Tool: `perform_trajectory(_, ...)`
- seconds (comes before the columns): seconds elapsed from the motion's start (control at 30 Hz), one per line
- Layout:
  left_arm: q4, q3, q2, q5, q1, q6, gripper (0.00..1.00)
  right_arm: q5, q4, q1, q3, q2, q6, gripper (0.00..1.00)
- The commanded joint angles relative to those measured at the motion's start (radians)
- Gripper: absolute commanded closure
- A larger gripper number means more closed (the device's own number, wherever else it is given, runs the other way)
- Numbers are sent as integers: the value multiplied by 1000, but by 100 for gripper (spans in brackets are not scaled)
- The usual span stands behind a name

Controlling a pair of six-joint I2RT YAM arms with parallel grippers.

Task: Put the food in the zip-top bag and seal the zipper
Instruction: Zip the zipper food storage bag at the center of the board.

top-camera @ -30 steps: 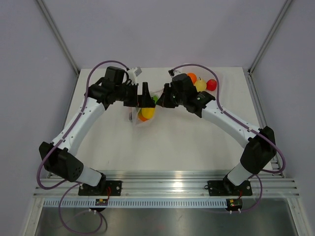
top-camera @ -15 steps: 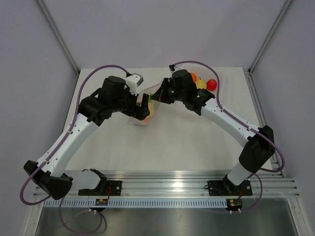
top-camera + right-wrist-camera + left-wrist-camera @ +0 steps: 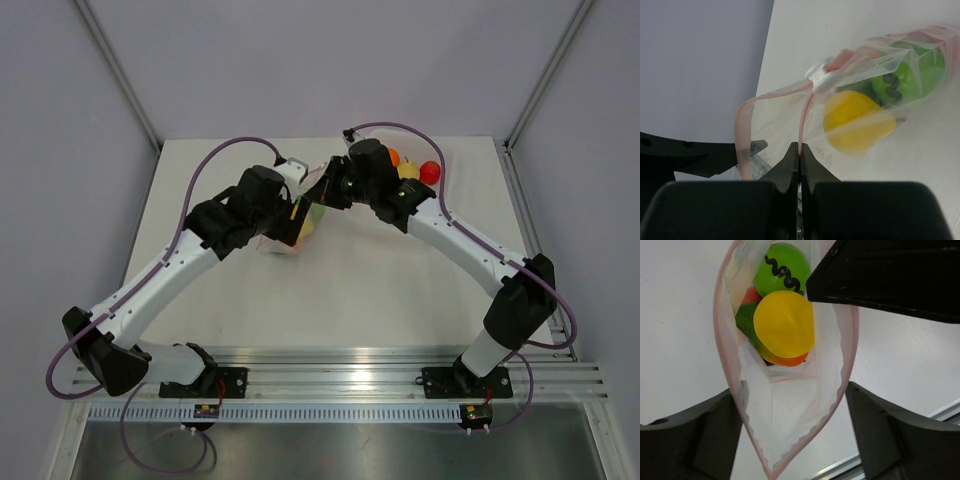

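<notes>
Since a second ago the left arm has swung its wrist rightward, closer to the zip-top bag (image 3: 285,243), while the right hand (image 3: 800,150) has edged slightly left over the bag's mouth. That right hand is pressed together on the zipper (image 3: 742,130), pinching the pink strip just short of the white slider (image 3: 824,80). The left hand (image 3: 795,400) is spread, one finger on either side of the gaping mouth; whether either finger touches the plastic is unclear. Inside the bag a yellow toy fruit (image 3: 784,324) lies on top, with an orange piece (image 3: 790,360) under it, a green fruit with a black squiggle (image 3: 782,270) deeper in, and a red piece (image 3: 751,295) beside that. The bag's closed end rests on the tabletop (image 3: 350,290). Beyond the right arm, well apart from the bag, an orange fruit (image 3: 393,156), a yellow one (image 3: 408,172) and a red one (image 3: 430,172) sit together.
</notes>
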Motion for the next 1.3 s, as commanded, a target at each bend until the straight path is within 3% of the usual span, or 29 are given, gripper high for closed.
perform_trajectory(0.0,55,-4,-11,-53,-14,34,30,-25,44,3,57,-10,23,98)
perform_trajectory(0.13,48,6,6,-53,-32,37,66,-28,43,3,74,-10,32,90)
perform_trajectory(0.17,45,10,11,-53,-32,37,76,-28,38,3,80,-13,27,76)
perform_trajectory(0.2,40,22,11,-61,-32,37,94,-31,35,3,85,-18,9,68)
perform_trajectory(0.23,37,29,11,-64,-32,39,100,-31,29,3,98,-23,-9,63)
perform_trajectory(0.27,35,36,11,-70,-32,40,100,-29,5,1,106,-35,-29,46)
perform_trajectory(0.37,41,52,-11,-72,-31,56,100,23,-52,-13,123,-90,-112,20)
perform_trajectory(0.4,52,53,-25,-62,-28,68,100,26,-61,-25,121,-105,-150,17)
perform_trajectory(0.57,86,58,-48,74,6,123,100,-38,-34,-149,2,-275,-223,16)
perform_trajectory(0.7,78,88,-39,268,72,172,100,-45,6,-229,-107,-345,-414,16)
perform_trajectory(0.8,48,114,-39,368,113,215,100,-92,110,-230,-230,-378,-595,14)
perform_trajectory(0.93,-7,147,-43,465,153,286,100,-170,396,-230,-449,-432,-738,12)
perform_trajectory(1.03,-23,162,-55,511,179,327,100,-274,405,-243,-452,-435,-785,9)
perform_trajectory(1.07,-24,167,-61,523,189,335,100,-375,385,-261,-433,-412,-789,8)
perform_trajectory(1.27,-23,193,-86,710,238,427,100,-647,359,-336,-331,-307,-717,12)
